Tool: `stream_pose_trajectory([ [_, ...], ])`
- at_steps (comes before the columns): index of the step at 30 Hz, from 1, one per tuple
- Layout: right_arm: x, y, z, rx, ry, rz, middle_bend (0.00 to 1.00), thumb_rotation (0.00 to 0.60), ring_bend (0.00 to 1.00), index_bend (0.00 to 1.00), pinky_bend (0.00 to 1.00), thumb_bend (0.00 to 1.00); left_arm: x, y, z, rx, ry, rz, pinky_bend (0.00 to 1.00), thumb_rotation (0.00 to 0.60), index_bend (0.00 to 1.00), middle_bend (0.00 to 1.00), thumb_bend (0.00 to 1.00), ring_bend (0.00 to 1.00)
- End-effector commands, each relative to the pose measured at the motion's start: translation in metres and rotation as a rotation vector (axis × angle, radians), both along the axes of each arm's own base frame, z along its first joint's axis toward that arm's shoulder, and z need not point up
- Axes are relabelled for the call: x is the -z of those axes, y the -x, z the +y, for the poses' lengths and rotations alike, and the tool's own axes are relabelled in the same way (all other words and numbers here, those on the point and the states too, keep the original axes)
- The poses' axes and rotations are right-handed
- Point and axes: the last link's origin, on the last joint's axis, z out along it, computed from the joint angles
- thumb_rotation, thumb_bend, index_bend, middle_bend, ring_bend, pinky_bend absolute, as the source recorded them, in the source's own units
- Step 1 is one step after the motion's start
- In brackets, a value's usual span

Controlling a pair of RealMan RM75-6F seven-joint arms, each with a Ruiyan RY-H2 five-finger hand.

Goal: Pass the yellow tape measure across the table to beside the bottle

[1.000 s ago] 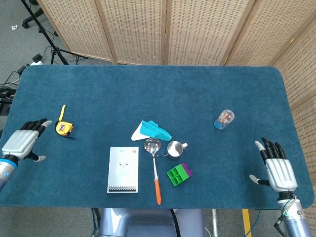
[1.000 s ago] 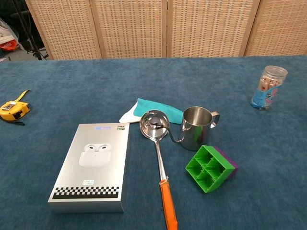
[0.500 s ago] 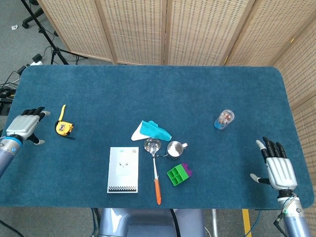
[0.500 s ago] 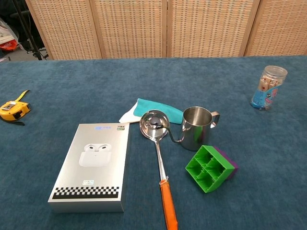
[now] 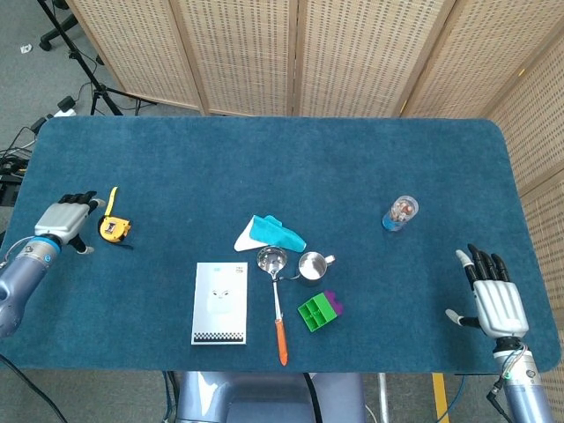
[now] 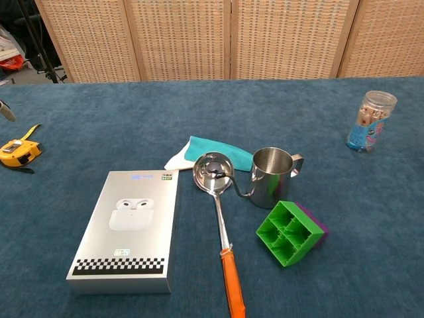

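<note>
The yellow tape measure (image 5: 113, 228) is lying untouched at the table's left end, just beside the left hand (image 5: 68, 217), whose fingers are spread and empty, and it is being risked that a careless reach knocks it away, far from the bottle (image 5: 400, 213).

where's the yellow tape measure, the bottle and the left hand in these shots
yellow tape measure (image 5: 113, 229), head view, on its yellow case.
bottle (image 6: 368, 123), chest view, on the middle of its clear body.
left hand (image 5: 67, 218), head view, on the back of the hand.
</note>
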Motion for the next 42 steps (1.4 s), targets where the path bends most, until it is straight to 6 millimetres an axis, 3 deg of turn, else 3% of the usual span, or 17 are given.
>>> stream_pose_trajectory([
  [1, 0.000, 0.000, 0.000, -0.005, 0.006, -0.003, 0.00, 0.600, 0.00, 0.01, 0.00, 0.05, 0.006, 0.000, 0.002, 0.001, 0.030, 0.013, 0.00, 0.600, 0.19, 0.00, 0.16, 0.00],
  [31, -0.003, 0.002, 0.000, 0.002, 0.023, -0.007, 0.00, 0.600, 0.00, 0.01, 0.00, 0.05, 0.038, 0.004, 0.013, 0.026, 0.056, 0.067, 0.00, 0.600, 0.21, 0.00, 0.17, 0.00],
  [42, -0.003, 0.002, 0.000, 0.001, 0.024, -0.007, 0.00, 0.600, 0.00, 0.01, 0.00, 0.05, 0.042, 0.005, 0.014, 0.028, 0.055, 0.079, 0.00, 0.600, 0.24, 0.00, 0.26, 0.00],
])
